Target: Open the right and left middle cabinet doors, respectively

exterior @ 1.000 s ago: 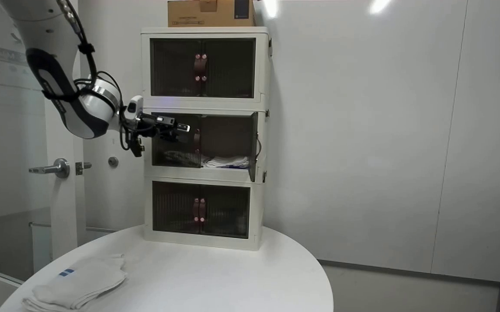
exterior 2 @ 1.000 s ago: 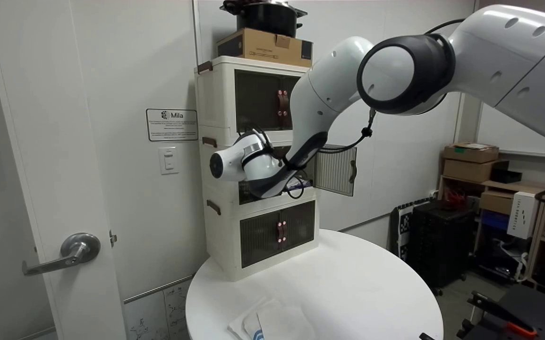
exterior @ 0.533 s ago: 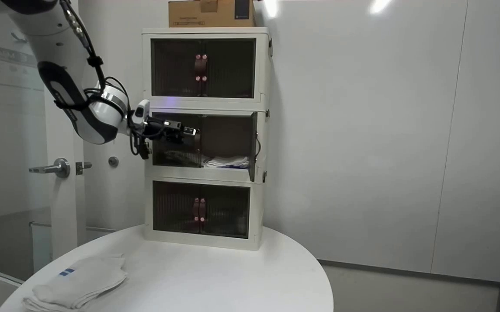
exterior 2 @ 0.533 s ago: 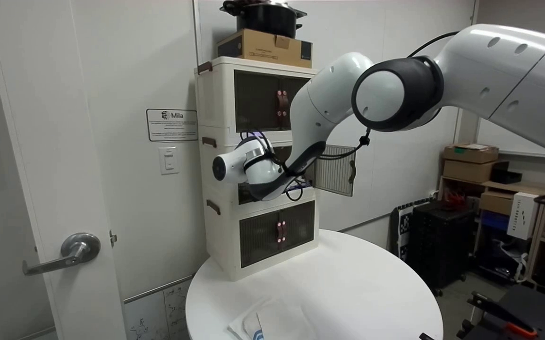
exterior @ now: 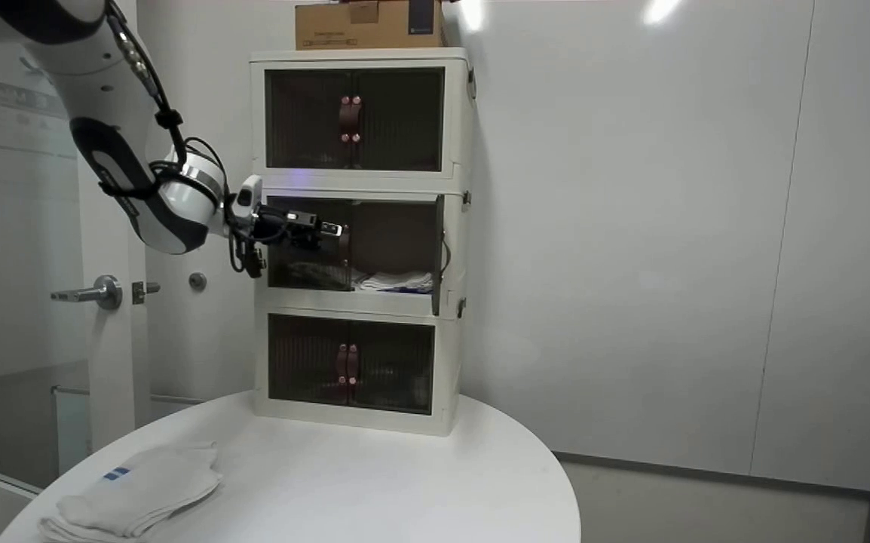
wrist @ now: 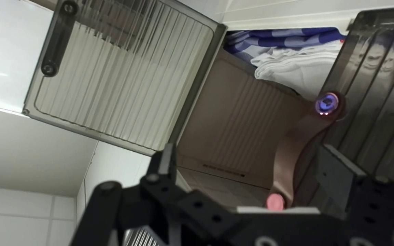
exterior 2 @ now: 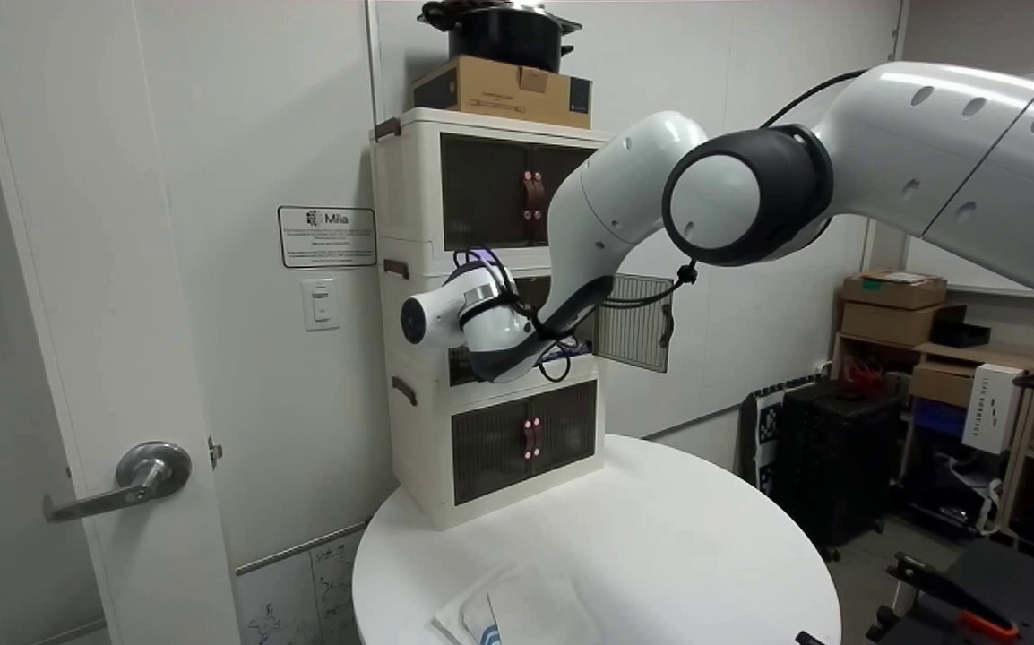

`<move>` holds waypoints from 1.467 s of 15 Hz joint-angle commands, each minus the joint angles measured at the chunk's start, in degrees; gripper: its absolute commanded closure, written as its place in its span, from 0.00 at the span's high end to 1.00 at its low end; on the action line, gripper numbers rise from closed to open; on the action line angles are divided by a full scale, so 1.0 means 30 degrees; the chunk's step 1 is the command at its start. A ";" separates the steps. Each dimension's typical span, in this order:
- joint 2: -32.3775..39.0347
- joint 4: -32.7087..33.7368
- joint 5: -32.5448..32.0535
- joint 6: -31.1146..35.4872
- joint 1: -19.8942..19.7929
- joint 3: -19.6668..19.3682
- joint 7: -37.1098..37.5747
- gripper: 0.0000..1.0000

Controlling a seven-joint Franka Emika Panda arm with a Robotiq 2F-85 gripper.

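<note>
**Two doors in the middle tier: right middle door [exterior: 439,256] open, left middle door [exterior: 303,273] closed**

One white cabinet [exterior: 359,181] carries six doors: top pair [exterior: 378,121] at twelve o'clock, bottom pair [exterior: 386,369] at six, and between them the middle pair — dark, smoky, ribbed, see-through. The right middle door stands open at three o'clock in its tier, nearly edge-on in an exterior view; the wrist view has it at ten o'clock, its ribs pale, with one dark handle [wrist: 59,39]. The left middle door sits flush at nine o'clock. Its one strap handle [wrist: 287,157] is reddish-brown and curved, with two round studs [wrist: 326,103] — one glinting violet, one pink.

One gripper [wrist: 251,167] hangs before that closed door, its two fingers [wrist: 337,176] spread wide with nothing gripped. The strap handle shows between them in the wrist view; whether they touch it, I cannot tell.

At two o'clock in the wrist view, white cloths [wrist: 296,68] lie inside beside blue-checked cloth [wrist: 282,38], too overlapped to count. Between seven and eight o'clock from the cabinet, folded towels [exterior: 141,490] rest on one round table [exterior: 405,490], their number unclear. At twelve o'clock sit one cardboard box [exterior: 371,26] and, on it, one black pot [exterior 2: 508,38].
</note>
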 commanded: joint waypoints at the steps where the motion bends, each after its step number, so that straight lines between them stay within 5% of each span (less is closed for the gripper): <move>1: 0.1005 0.1527 0.0007 0.0606 -0.0497 -0.0484 -0.0551 1.00; 18: -0.0564 -0.1204 0.0540 0.1211 -0.1195 -0.0581 0.0399 1.00; 19: -0.0608 -0.1280 0.0563 0.1238 -0.1186 -0.0579 0.0458 0.75; 22: -0.0921 -0.1819 0.0515 0.1666 -0.1164 -0.0609 0.0607 0.60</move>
